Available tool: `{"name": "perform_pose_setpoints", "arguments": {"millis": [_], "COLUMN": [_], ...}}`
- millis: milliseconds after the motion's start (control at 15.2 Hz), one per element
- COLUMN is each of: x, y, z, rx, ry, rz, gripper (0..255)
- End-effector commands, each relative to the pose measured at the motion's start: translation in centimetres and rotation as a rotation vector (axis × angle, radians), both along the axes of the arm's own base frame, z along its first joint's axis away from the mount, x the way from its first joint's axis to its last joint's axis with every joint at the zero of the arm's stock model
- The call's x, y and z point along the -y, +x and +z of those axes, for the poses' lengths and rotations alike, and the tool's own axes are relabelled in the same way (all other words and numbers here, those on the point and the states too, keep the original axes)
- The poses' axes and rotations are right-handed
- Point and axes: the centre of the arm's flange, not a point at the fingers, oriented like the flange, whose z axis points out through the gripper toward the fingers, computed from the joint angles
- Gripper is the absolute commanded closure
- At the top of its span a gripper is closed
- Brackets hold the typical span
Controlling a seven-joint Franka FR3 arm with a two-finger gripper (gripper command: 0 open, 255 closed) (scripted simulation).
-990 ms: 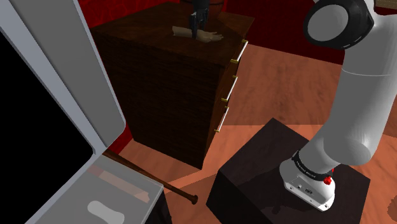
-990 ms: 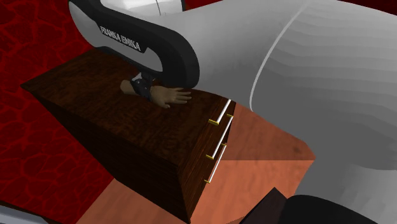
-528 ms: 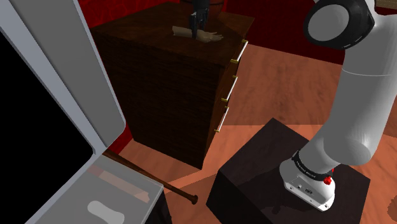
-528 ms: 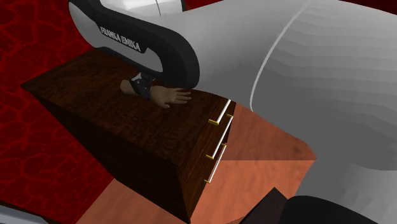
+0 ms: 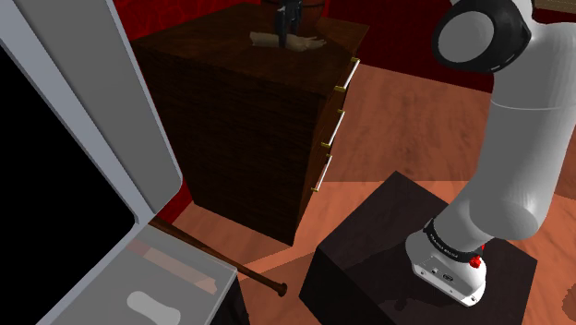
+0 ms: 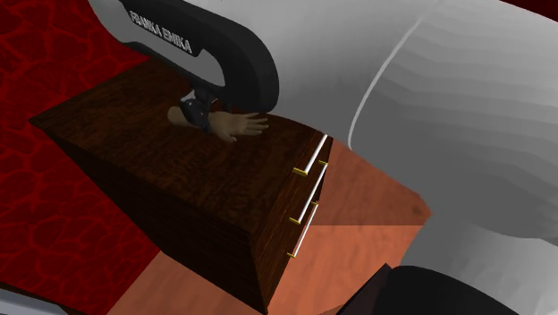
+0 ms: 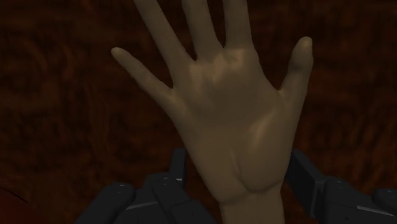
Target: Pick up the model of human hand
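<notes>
At the shoulder view's left, near the camera, a white cabinet [image 5: 92, 111] stands open around a black area [image 5: 46, 203]. A pale grey shelf [image 5: 175, 277] lies below it. A slim wooden stick [image 5: 231, 266] lies on the floor [image 5: 406, 129], running from under that shelf toward the right.

Farther in and to the right stands a dark wooden dresser [image 5: 240, 138], backed by a red wall [image 5: 185, 18]. Its drawer front faces the shoulder view's right and carries brass handles [image 5: 340, 115] one above another.

The hand model [image 5: 305, 42] is over the far part of the dresser's top. It is skin-coloured and lies roughly level, with its forearm stub to the left and its fingers pointing right, toward the drawer edge. The tool [image 5: 280, 39] comes down on it from above, at the wrist.

In the wrist view the model spreads its digits away from the tool, over the dark wood grain. The two black fingers [image 7: 175, 175] press in on either side of it, just below the heel of the palm. The tool is closed around the hand model's wrist. Whether the model rests on the dresser top or hangs just clear of it cannot be told.

At the shoulder view's near right sits the dark box stand [image 5: 369, 258]. The white arm [image 5: 522, 157] rises from it and bends back toward the dresser. In the second exterior view the arm looms across the right half of the scene.
</notes>
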Motion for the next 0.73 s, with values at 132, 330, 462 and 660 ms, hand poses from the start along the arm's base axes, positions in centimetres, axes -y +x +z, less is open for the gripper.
{"name": "perform_pose_setpoints", "arguments": {"millis": [132,330,462,660], "x": [0.1,0.1,0.1,0.1], "y": [-0.1,-0.1,-0.1,-0.1], "z": [2.0,3.6,4.7,5.3], "rx": [0.0,0.0,0.0,0.0], "ry": [0.0,0.0,0.0,0.0], "rz": [0.0,0.0,0.0,0.0], "gripper": [255,255,255,255]}}
